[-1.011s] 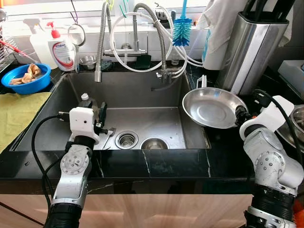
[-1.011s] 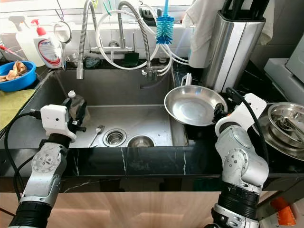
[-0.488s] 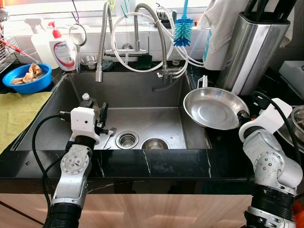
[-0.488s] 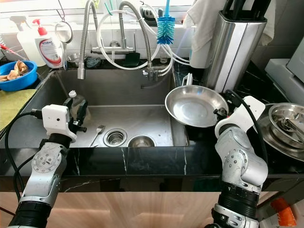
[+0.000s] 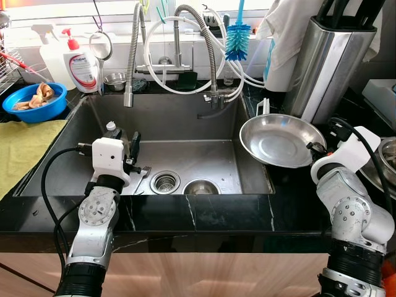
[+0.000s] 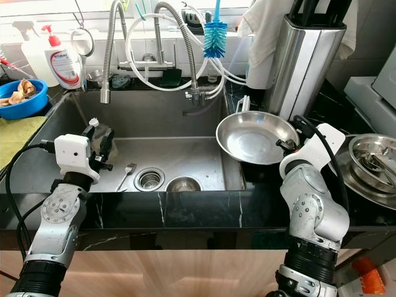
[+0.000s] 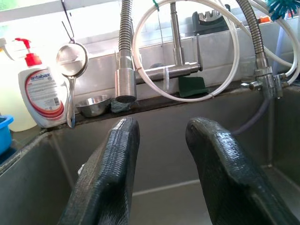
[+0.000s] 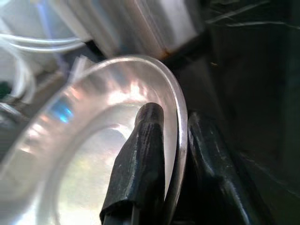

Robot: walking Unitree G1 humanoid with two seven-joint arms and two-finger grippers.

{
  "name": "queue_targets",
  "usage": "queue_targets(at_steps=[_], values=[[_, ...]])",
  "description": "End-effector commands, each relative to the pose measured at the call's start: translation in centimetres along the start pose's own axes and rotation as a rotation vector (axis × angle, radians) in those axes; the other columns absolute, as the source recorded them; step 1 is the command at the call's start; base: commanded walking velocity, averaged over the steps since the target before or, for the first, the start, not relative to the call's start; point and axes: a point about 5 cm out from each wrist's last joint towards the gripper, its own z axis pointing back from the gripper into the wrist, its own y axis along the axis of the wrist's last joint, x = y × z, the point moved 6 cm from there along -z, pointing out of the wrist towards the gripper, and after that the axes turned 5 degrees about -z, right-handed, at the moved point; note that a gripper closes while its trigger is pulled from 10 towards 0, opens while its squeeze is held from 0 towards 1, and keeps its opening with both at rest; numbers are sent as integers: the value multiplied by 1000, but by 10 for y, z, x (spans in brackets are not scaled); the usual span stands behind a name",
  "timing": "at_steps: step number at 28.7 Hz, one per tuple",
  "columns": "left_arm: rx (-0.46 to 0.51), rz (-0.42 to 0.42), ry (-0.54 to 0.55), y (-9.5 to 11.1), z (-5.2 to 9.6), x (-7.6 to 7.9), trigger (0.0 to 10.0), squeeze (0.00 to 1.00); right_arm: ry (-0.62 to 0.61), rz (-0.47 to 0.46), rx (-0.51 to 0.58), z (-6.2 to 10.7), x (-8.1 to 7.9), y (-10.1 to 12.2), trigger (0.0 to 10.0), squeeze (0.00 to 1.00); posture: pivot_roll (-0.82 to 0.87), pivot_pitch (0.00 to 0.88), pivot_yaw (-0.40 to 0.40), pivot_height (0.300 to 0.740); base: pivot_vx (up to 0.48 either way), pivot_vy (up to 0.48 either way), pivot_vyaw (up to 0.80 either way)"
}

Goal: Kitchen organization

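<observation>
Shallow round stainless-steel dish, held tilted above the right edge of the steel sink, partly over the black marble counter. Right gripper pinches the dish's rim, one black finger inside the bowl, the other beneath. Left gripper hangs over the sink's left half, fingers parted wide and holding nothing. On the sink floor: a fork beside the drain. Blue bowl at the counter's left rear.
</observation>
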Motion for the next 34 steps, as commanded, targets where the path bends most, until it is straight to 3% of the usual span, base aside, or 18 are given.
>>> queue_targets(at_steps=[1, 5, 6, 9, 10, 14, 18, 27, 30, 34], values=[[2, -16, -16, 5, -6, 3, 10000, 0, 148, -17, 76, 5, -32, 13, 0, 0, -59, 0, 9, 740, 0, 0, 0], [14, 5, -27, 13, -11, 5, 10000, 0, 253, -38, 110, 11, -49, 15, 0, 0, -55, 0, 9, 740, 0, 0, 0], [16, 30, -29, 16, -14, 5, 10000, 0, 281, -31, 120, 13, -54, 15, 10000, 0, -55, 0, 9, 740, 0, 0, 0], [15, 83, -36, 22, -18, 5, 10000, 0, 321, -35, 135, 15, -59, 15, 10000, 0, -55, 0, 8, 740, 0, 0, 0], [6, 136, -42, 24, -21, 6, 10000, 0, 348, -30, 149, 17, -60, 15, 10000, 0, -55, 0, 8, 740, 0, 0, 0], [3, 185, -58, 28, -24, 9, 10000, 0, 381, 19, 162, 18, -61, 12, 10000, 0, -50, 0, 8, 740, 0, 0, 0], [-43, 278, -118, 24, -23, 21, 10000, 0, 490, 56, 190, 30, -75, 10, 10000, 0, -53, 0, 10, 740, 0, 0, 0], [-71, 492, -243, 31, -18, 45, 10000, 0, 627, 142, 213, 46, -89, 4, 10000, 0, -53, 0, 13, 740, 0, 0, 0], [-67, 535, -255, 33, -17, 45, 10000, 0, 645, 140, 213, 49, -92, 3, 10000, 0, -50, 0, 13, 740, 0, 0, 0], [-62, 530, -250, 35, -18, 42, 10000, 0, 657, 147, 216, 50, -94, 3, 10000, 0, -50, 0, 13, 740, 0, 0, 0]])
